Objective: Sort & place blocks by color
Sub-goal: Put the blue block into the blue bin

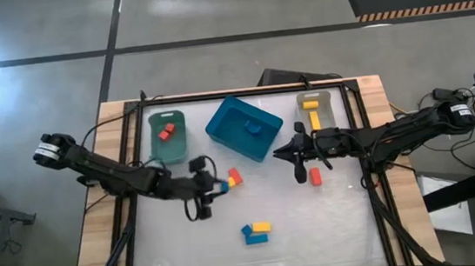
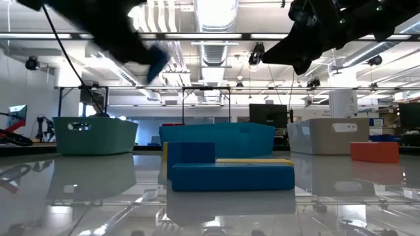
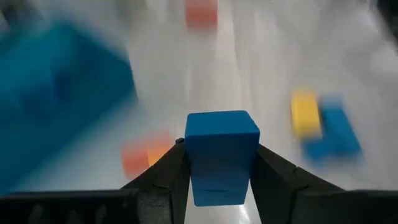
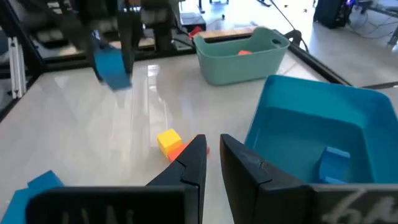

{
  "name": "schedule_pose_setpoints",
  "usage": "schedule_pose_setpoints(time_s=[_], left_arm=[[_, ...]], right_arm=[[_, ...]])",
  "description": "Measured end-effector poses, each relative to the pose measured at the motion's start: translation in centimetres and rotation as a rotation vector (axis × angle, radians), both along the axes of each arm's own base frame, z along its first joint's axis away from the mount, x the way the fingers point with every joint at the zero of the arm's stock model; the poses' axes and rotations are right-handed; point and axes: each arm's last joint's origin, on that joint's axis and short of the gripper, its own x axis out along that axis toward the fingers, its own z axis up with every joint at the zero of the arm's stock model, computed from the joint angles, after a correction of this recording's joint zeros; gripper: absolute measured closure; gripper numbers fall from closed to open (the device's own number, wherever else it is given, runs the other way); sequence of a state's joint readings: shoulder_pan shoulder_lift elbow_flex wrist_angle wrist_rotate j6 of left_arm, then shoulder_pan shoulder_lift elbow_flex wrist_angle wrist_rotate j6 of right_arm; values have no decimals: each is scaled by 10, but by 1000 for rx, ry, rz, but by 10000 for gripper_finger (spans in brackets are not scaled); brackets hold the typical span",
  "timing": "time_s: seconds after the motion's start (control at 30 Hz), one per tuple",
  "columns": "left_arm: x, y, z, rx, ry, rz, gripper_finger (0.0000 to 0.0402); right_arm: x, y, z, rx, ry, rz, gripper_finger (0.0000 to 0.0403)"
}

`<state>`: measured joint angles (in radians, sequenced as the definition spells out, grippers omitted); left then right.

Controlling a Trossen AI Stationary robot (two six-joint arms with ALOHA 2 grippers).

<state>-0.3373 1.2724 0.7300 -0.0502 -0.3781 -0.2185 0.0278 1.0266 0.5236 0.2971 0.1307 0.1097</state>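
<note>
- A white table (image 1: 317, 230) with wooden edges holds three bins in a row along its far side.
- The blue bin (image 1: 244, 129) stands in the middle, turned at an angle, with one blue block (image 1: 255, 129) inside.
- The green bin (image 1: 168, 134) stands on the left side and holds red blocks (image 1: 166, 131).
- The grey bin (image 1: 314, 110) stands on the right side and holds yellow blocks (image 1: 311, 108).
- The left arm reaches in toward the table's middle; its left gripper (image 3: 219, 165) is clamped on a blue cube (image 3: 221, 155), held above the table surface.
- The right gripper (image 4: 212, 158) hovers in front of the grey bin with its fingers slightly parted and nothing between them.
- A red block (image 1: 315, 176) lies on the table just beside the right gripper.
- A yellow cube (image 4: 168, 139) and a small red block (image 1: 234, 174) touch each other near the middle, close to the left gripper.
- A blue bar (image 2: 233, 177) and a yellow bar (image 1: 261, 227) lie together near the front edge.
</note>
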Motion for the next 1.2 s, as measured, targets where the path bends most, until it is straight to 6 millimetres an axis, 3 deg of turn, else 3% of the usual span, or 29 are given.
schedule_pose_setpoints(time_s=[0.07,0.17,0.43,0.67,0.83,1.03,1.2], left_arm=[[9,7,14,99,-114,-18,285],[22,23,32,237,-139,-24,285],[51,90,62,372,123,-43,285],[72,159,53,280,382,-63,285],[96,202,39,176,412,72,285],[122,227,23,95,428,159,285],[132,241,8,65,450,197,285]], right_arm=[[1,2,-3,-4,16,9,367],[2,6,-5,-7,26,26,367],[-2,20,0,-43,8,100,367],[-6,23,3,-56,6,117,367],[-6,23,2,-58,12,118,367],[-7,22,1,-60,16,117,367],[-7,22,1,-57,17,116,367]])
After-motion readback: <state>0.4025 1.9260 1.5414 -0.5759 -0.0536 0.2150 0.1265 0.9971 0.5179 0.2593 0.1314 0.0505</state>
